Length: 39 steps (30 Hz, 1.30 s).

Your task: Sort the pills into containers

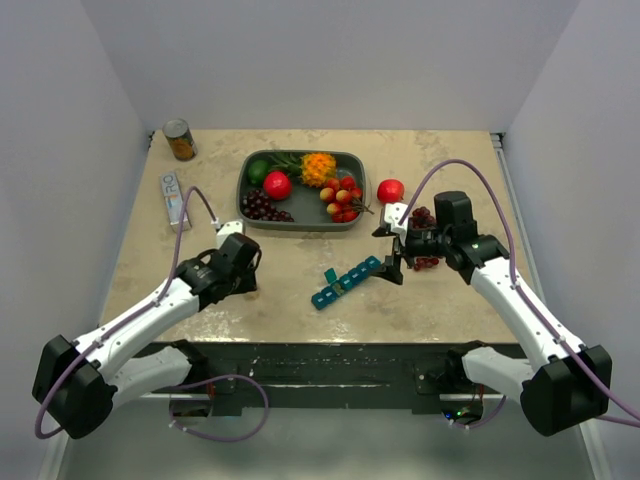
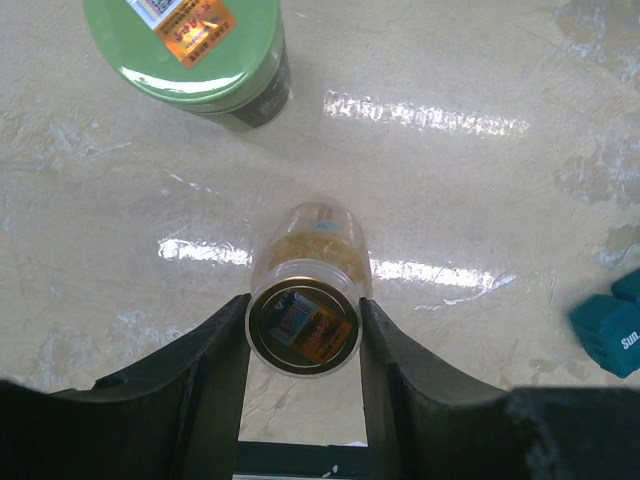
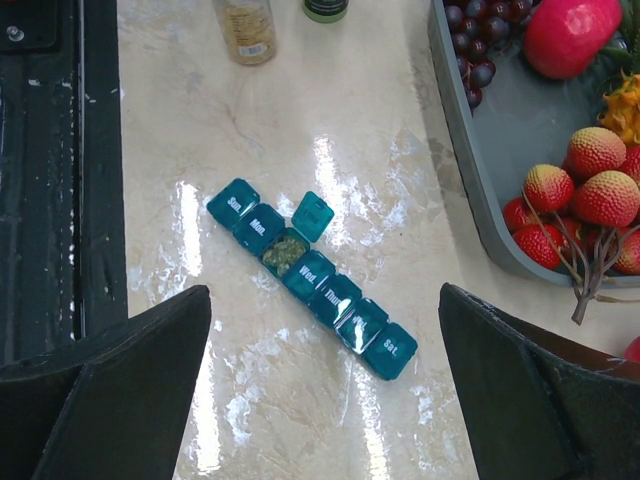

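Teal plastic, seven cells in a row: the pill organiser (image 3: 330, 295) lies on the table (image 1: 300, 320) between the two arms. It sits just in front of the right gripper (image 1: 391, 252), whose fingers are spread wide with nothing between them.

By my reckoning the job is barely begun. Only one compartment stands open, the one between Mon and Wed, and it holds a small heap of pale pills (image 3: 286, 254). The other six lids are down, so I cannot say what is inside them; I judge that most of the filling is left.

The left gripper (image 2: 305, 318) pinches a clear pill bottle (image 2: 308, 250) by its sides, well to the left of the organiser, with yellowish contents showing through. Whether its cap is off is hard to make out from the wrist view.

Counting:
- one organiser strip of seven cells, six shut and one open
- one clear bottle
- one green bottle (image 2: 195, 45) just beyond it
- one grey fruit tray (image 1: 240, 195) at the back of the table
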Available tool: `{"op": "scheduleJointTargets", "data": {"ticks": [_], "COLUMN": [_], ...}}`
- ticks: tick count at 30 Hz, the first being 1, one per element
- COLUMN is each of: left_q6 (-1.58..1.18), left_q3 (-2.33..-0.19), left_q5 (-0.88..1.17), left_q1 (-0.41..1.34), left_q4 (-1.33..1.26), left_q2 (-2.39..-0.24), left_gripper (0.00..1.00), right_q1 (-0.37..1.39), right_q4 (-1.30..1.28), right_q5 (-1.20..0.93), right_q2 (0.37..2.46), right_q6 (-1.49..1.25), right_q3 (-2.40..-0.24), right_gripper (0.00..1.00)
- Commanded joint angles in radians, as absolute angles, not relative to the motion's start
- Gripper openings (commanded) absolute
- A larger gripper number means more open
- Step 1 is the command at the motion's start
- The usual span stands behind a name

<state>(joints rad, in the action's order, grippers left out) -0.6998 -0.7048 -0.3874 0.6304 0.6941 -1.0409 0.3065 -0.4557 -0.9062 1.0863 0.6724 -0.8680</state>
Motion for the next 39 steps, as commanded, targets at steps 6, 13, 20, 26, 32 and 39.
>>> {"op": "scheduleJointTargets", "data": {"ticks": [6, 13, 20, 26, 32, 39], "left_q6": [-0.744, -0.724, -0.692, -0.641, -0.505, -0.416], "left_q3": [-0.701, -0.73, -0.793, -0.837, -0.861, -0.835], "left_q5": [-0.413, -0.358, -0.296, -0.25, -0.106, 0.138], "left_q1": [0.617, 0.615, 0.615, 0.615, 0.617, 0.617], "left_q4": [0.689, 0.695, 0.732, 0.758, 0.707, 0.554], "left_q2": [-1.0, -0.983, -0.948, -0.928, -0.899, -0.91], "left_gripper": [0.26, 0.52, 0.66, 0.69, 0.73, 0.68], "right_q1": [0.304, 0.304, 0.304, 0.304, 0.302, 0.304], "right_q4": [-0.423, -0.433, -0.437, -0.437, -0.452, -0.511], "right_q5": [-0.902, -0.905, -0.904, -0.899, -0.908, -0.926], "right_q2": [1.089, 1.097, 1.108, 1.121, 1.134, 1.183], "right_q6": [0.652, 0.66, 0.661, 0.67, 0.707, 0.782], "right_q3": [-0.865, -0.868, -0.868, -0.865, -0.859, -0.894], "right_gripper": [0.97, 0.97, 0.97, 0.97, 0.98, 0.99]}}
